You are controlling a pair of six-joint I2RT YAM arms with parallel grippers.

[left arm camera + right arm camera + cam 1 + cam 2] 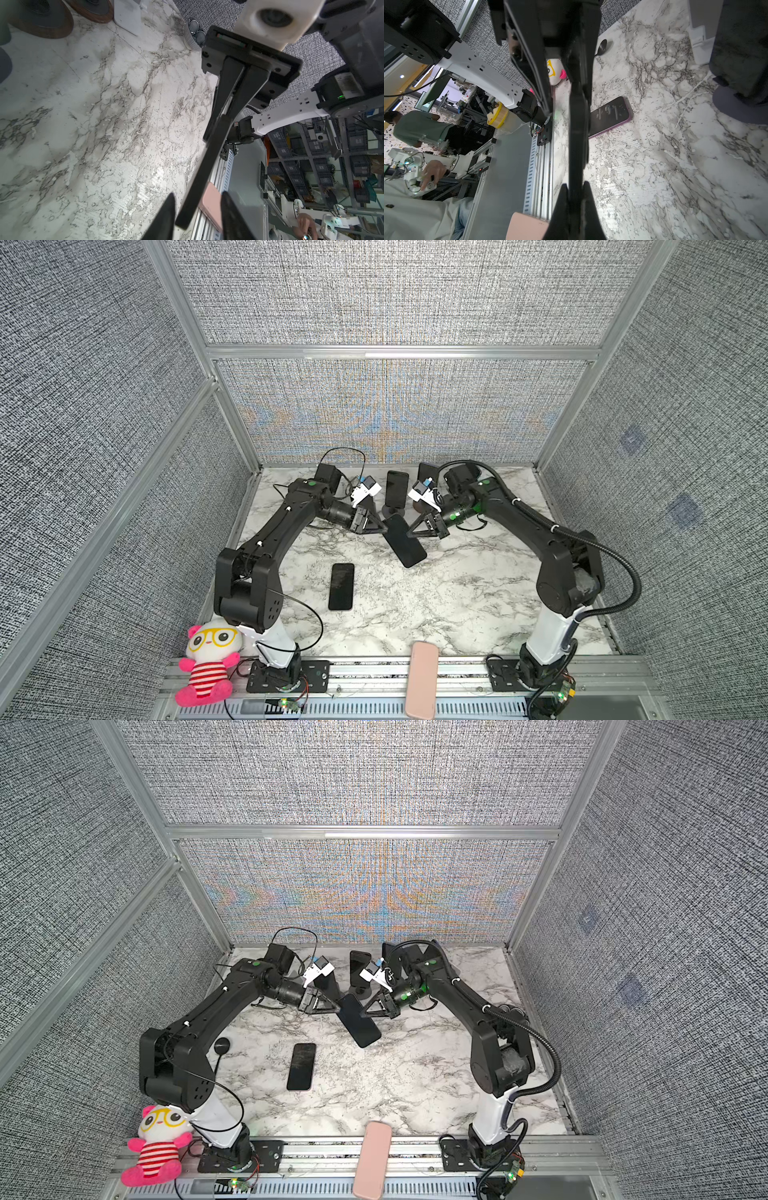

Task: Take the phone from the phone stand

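Table (457, 614), seen in both top views.
- Mid frame: phone (404, 540), tilted, between left gripper (384, 526) and right gripper (409, 533).
- Just above it: stand (390, 512) bearing second phone (396, 488), upright.
- Below and left of centre: third phone (341, 586), flat on table.
- Lower edge: case (422, 680) across rail (365, 670).
- Lower left: toy (206, 659).
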